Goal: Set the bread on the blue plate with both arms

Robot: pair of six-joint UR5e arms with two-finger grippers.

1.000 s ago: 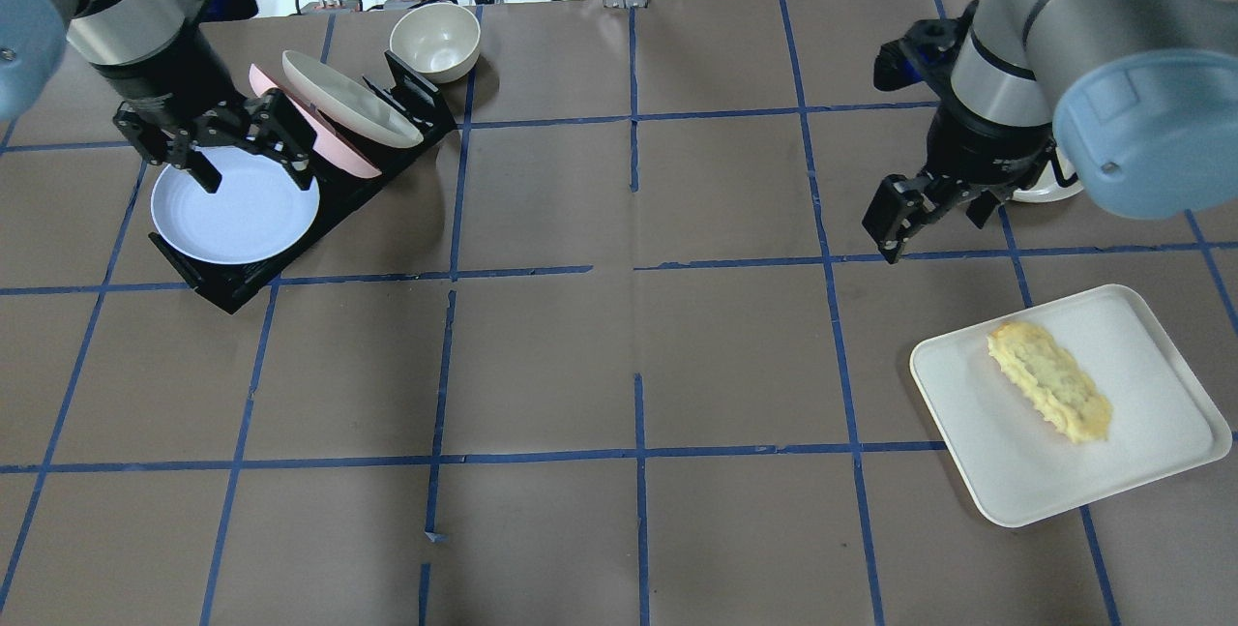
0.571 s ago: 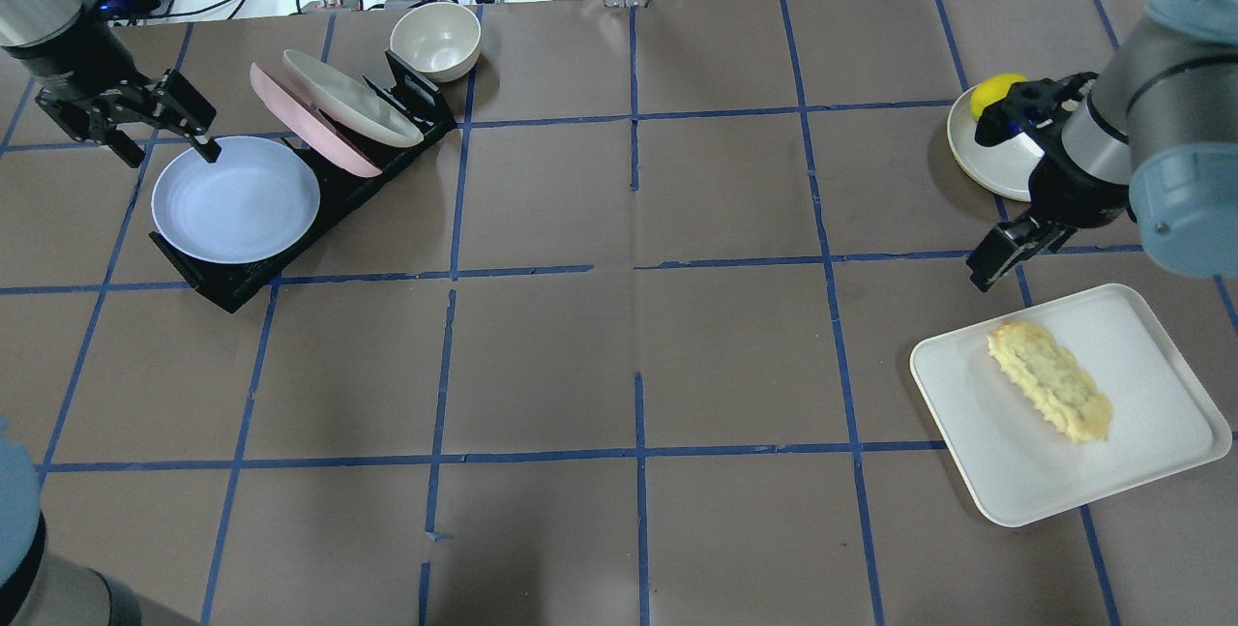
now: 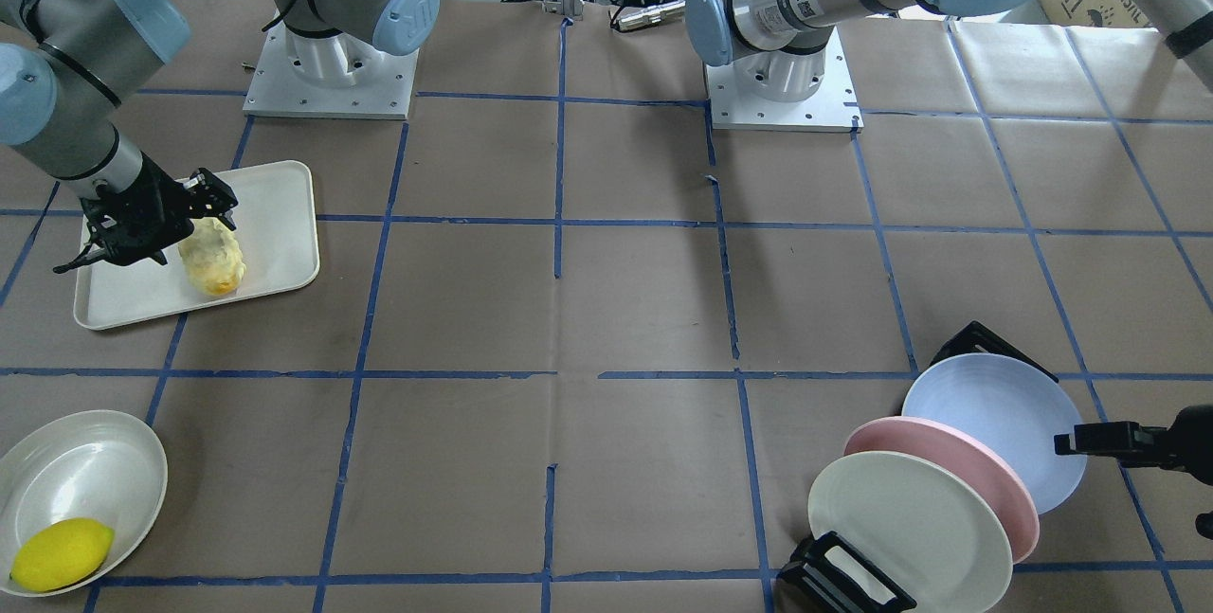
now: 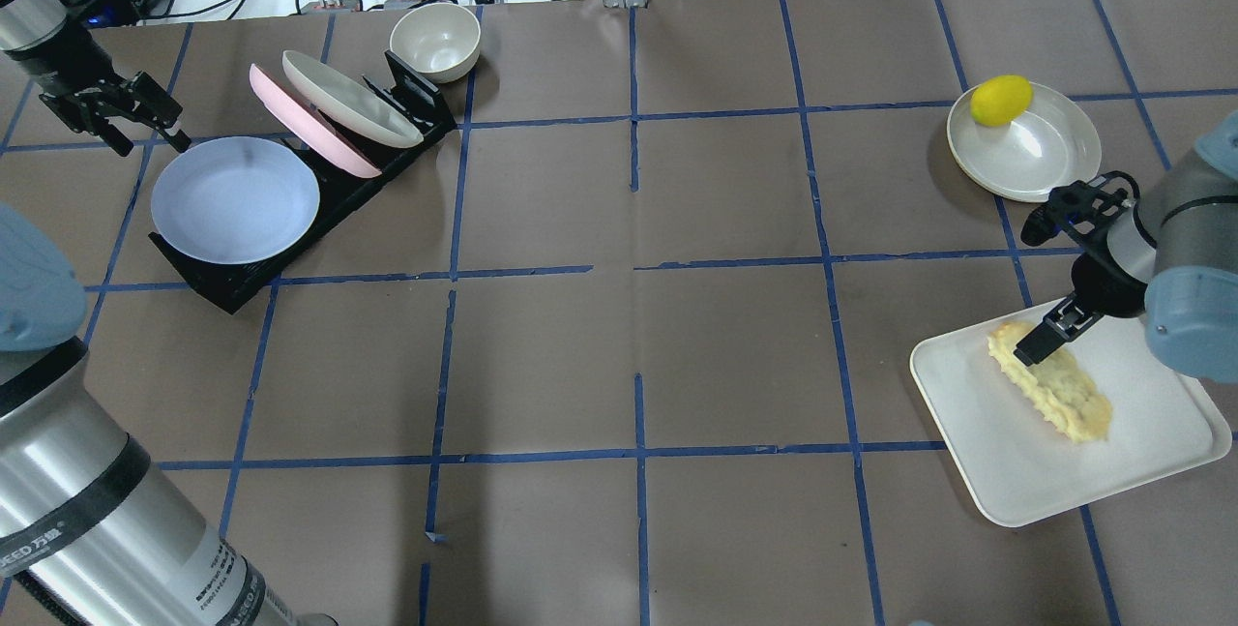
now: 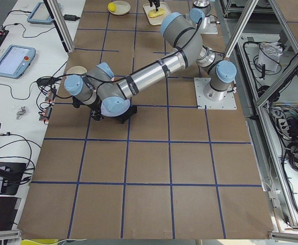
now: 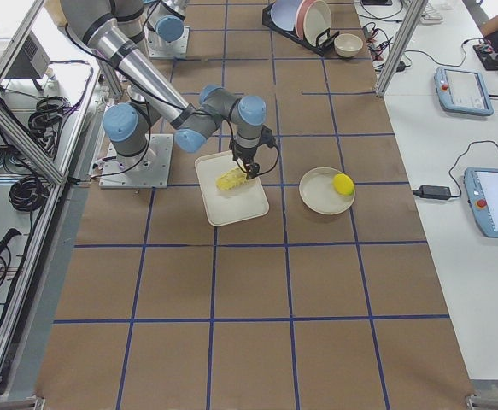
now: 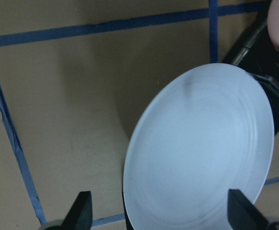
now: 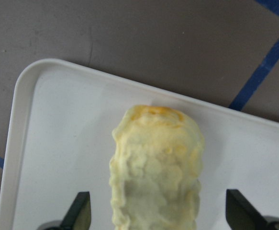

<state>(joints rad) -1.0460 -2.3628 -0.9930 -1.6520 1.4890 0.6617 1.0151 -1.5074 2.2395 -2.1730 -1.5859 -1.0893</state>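
Brown table (image 4: pixel 725 355): bread (image 4: pixel 1059 389) on tray (image 4: pixel 1141 452) at 4 o'clock, blue plate (image 4: pixel 235 200) at 10.
Both spread wide: right gripper (image 8: pixel 159 211) over bread, left gripper (image 7: pixel 161 214) beside blue plate.

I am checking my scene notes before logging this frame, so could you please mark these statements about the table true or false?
1. The bread lies on the white tray. True.
2. The right gripper is shut on the bread. False: it is open, its jaws standing apart on either side of the loaf.
3. The blue plate leans in the black rack, next to the pink plate. True.
4. The lemon lies on the tray beside the bread. False: it sits in a cream dish, apart from the tray.
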